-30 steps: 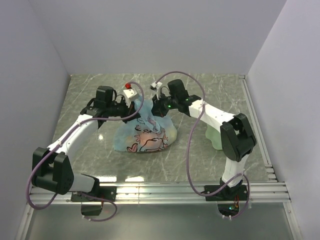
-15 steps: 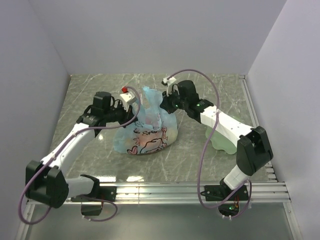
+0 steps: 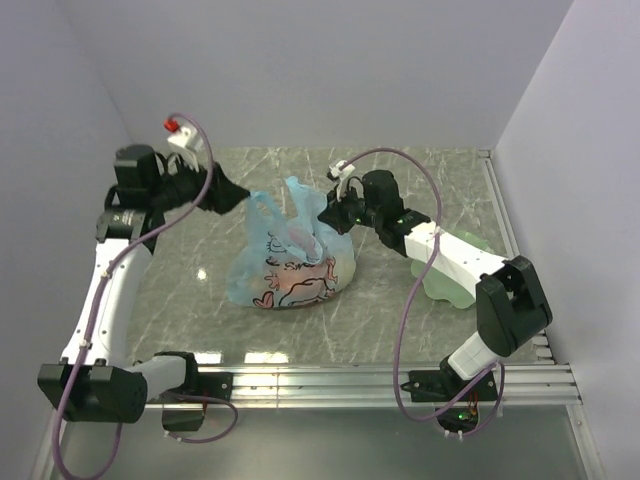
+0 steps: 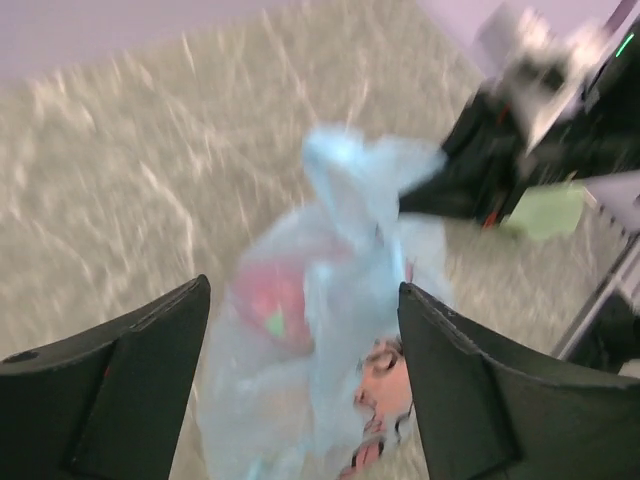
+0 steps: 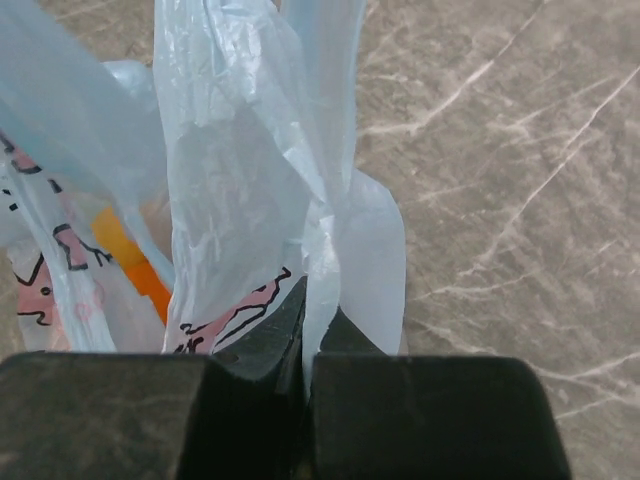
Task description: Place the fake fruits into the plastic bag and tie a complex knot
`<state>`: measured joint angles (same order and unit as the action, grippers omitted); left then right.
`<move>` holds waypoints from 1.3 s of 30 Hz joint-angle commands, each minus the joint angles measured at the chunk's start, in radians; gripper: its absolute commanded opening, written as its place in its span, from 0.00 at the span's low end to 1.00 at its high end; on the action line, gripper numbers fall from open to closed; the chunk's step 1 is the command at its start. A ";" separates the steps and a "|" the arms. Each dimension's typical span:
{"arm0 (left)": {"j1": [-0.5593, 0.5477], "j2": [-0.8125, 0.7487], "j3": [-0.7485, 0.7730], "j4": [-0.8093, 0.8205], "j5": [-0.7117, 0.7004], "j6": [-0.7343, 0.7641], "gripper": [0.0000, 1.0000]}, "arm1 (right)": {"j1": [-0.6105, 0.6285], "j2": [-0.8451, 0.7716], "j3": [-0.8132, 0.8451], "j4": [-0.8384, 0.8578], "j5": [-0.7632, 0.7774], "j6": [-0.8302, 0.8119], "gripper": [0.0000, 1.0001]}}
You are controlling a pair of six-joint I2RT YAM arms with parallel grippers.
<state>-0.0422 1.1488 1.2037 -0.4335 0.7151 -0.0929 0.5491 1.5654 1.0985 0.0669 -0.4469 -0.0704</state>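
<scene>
The plastic bag (image 3: 295,268), light blue with a pink cartoon print, sits mid-table with two handles standing up. The fake fruits lie inside it: a red one (image 4: 270,300) shows through the film in the left wrist view and an orange one (image 5: 128,258) in the right wrist view. My left gripper (image 3: 240,197) hangs open above and left of the bag, holding nothing; the bag lies beyond its fingers (image 4: 140,380). My right gripper (image 3: 325,215) is shut on a strip of the bag's right handle (image 5: 325,240). A knot is out of view.
A pale green wavy-edged plate (image 3: 458,272) lies right of the bag, partly under the right arm. Grey walls close in the marble table on three sides. A metal rail (image 3: 380,378) runs along the near edge by the arm bases.
My left gripper has opened, let go of the bag's left handle and swung up and away to the left. The right gripper stays shut on its handle, moved a little up and to the right.
</scene>
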 commanded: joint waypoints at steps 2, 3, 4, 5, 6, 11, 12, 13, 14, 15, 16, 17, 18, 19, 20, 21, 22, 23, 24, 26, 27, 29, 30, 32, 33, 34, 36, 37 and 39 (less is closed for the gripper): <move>0.005 0.084 0.204 -0.022 0.029 -0.093 0.83 | 0.005 -0.054 0.000 0.099 0.002 -0.057 0.00; 0.005 0.153 0.239 -0.043 0.030 -0.099 0.95 | 0.008 -0.054 -0.002 0.102 0.008 -0.068 0.00; -0.008 0.190 0.311 -0.060 0.023 -0.111 0.97 | 0.009 -0.057 -0.005 0.115 0.016 -0.078 0.00; -0.018 0.227 0.342 -0.074 0.014 -0.137 0.99 | 0.012 -0.061 -0.017 0.123 0.025 -0.103 0.00; -0.028 0.286 0.368 -0.085 0.009 -0.139 0.99 | 0.024 -0.061 -0.020 0.125 0.058 -0.120 0.00; -0.154 0.371 0.433 -0.123 -0.080 -0.165 0.99 | 0.067 -0.074 -0.051 0.158 0.192 -0.193 0.00; -0.169 0.377 0.431 -0.125 -0.104 -0.182 0.99 | 0.072 -0.080 -0.060 0.169 0.217 -0.201 0.00; -0.191 0.385 0.416 -0.120 -0.106 -0.233 0.99 | 0.083 -0.088 -0.071 0.195 0.230 -0.212 0.00; -0.197 0.391 0.407 -0.113 -0.112 -0.260 0.99 | 0.090 -0.094 -0.090 0.208 0.240 -0.219 0.00; -0.206 0.403 0.399 -0.110 -0.121 -0.286 0.99 | 0.095 -0.099 -0.100 0.217 0.246 -0.232 0.00; -0.206 0.408 0.378 -0.099 -0.118 -0.335 0.99 | 0.116 -0.108 -0.107 0.237 0.273 -0.258 0.00; -0.208 0.417 0.369 -0.077 -0.118 -0.356 0.99 | 0.126 -0.113 -0.124 0.244 0.286 -0.270 0.00; -0.212 0.422 0.361 -0.073 -0.121 -0.375 0.99 | 0.133 -0.114 -0.130 0.254 0.304 -0.282 0.00; -0.219 0.428 0.350 -0.071 -0.120 -0.404 0.99 | 0.156 -0.116 -0.135 0.263 0.336 -0.302 0.00; -0.225 0.442 0.349 -0.082 -0.120 -0.415 0.99 | 0.166 -0.114 -0.143 0.269 0.355 -0.316 0.00; -0.240 0.450 0.349 -0.091 -0.126 -0.425 0.99 | 0.178 -0.113 -0.146 0.275 0.372 -0.328 0.00; -0.248 0.454 0.341 -0.091 -0.131 -0.444 0.99 | 0.186 -0.108 -0.150 0.287 0.387 -0.348 0.00; -0.257 0.459 0.333 -0.090 -0.143 -0.452 0.99 | 0.204 -0.107 -0.150 0.292 0.422 -0.356 0.00; -0.268 0.462 0.324 -0.090 -0.155 -0.461 0.99 | 0.210 -0.102 -0.152 0.294 0.435 -0.364 0.00; -0.272 0.477 0.300 -0.086 -0.166 -0.490 0.99 | 0.233 -0.096 -0.152 0.304 0.488 -0.382 0.00; -0.274 0.483 0.284 -0.082 -0.163 -0.513 0.99 | 0.239 -0.088 -0.152 0.307 0.507 -0.396 0.00; -0.274 0.499 0.269 -0.076 -0.151 -0.534 0.99 | 0.255 -0.082 -0.146 0.309 0.565 -0.408 0.00; -0.277 0.502 0.261 -0.070 -0.143 -0.544 0.99 | 0.270 -0.077 -0.149 0.315 0.582 -0.414 0.00; -0.283 0.526 0.258 -0.064 -0.129 -0.565 0.99 | 0.284 -0.073 -0.164 0.346 0.608 -0.442 0.00; -0.283 0.535 0.257 -0.057 -0.114 -0.571 0.99 | 0.291 -0.071 -0.170 0.355 0.620 -0.447 0.00; -0.285 0.543 0.258 -0.045 -0.100 -0.582 0.99 | 0.293 -0.070 -0.175 0.358 0.622 -0.450 0.00; -0.283 0.565 0.270 -0.044 -0.071 -0.581 0.78 | 0.298 -0.070 -0.175 0.352 0.605 -0.445 0.00; -0.283 0.571 0.270 -0.036 -0.057 -0.576 0.67 | 0.293 -0.071 -0.172 0.321 0.585 -0.436 0.00; -0.283 0.575 0.267 -0.013 -0.030 -0.570 0.32 | 0.290 -0.090 -0.170 0.274 0.529 -0.433 0.15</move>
<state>-0.3206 1.7279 1.4590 -0.5106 0.6209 -0.6586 0.8364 1.4971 0.9264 0.3416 0.1116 -0.4904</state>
